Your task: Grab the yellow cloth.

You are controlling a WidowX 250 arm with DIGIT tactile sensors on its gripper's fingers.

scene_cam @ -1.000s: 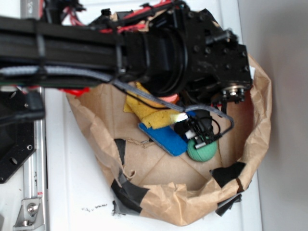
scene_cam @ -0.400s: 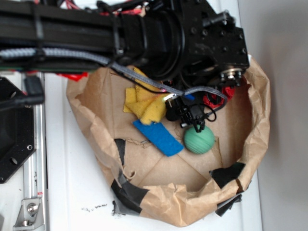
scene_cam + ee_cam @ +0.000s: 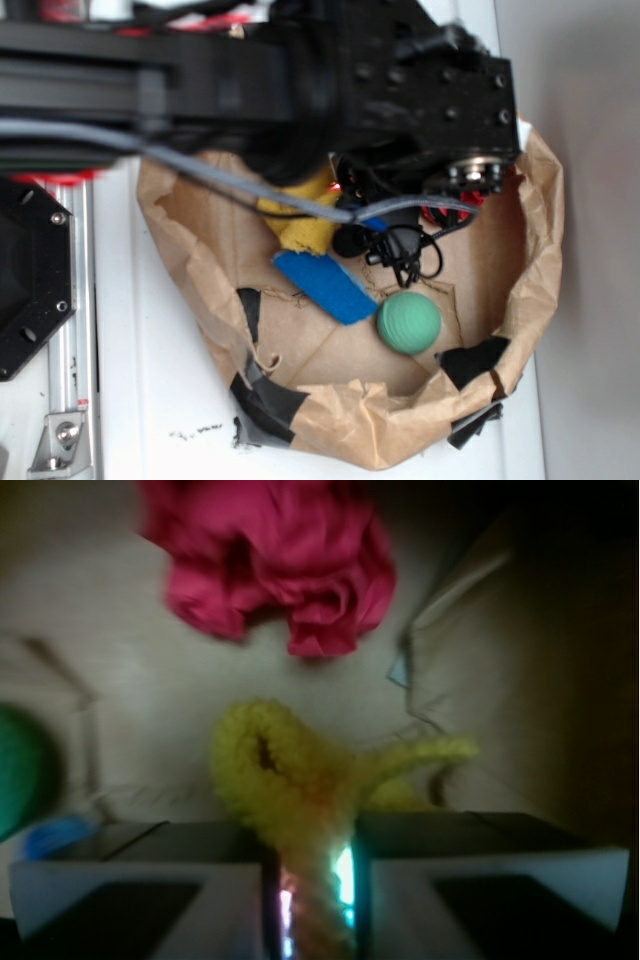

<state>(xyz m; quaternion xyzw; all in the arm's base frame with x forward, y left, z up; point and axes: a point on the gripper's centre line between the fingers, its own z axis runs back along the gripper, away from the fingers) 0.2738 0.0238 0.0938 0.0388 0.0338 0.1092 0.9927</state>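
Black arm stretches across the top of the frame; gripper (image 3: 312,880), bottom centre of the wrist view, looks pinched nearly closed on yellow cloth (image 3: 290,780).

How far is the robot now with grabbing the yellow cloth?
The grab itself looks done: in the wrist view the gripper is shut on a fold of the yellow cloth, pinched between its fingers. In hand is holding that pinch. Lifting may remain; the cloth sits low in the paper bag, near the blue sponge.
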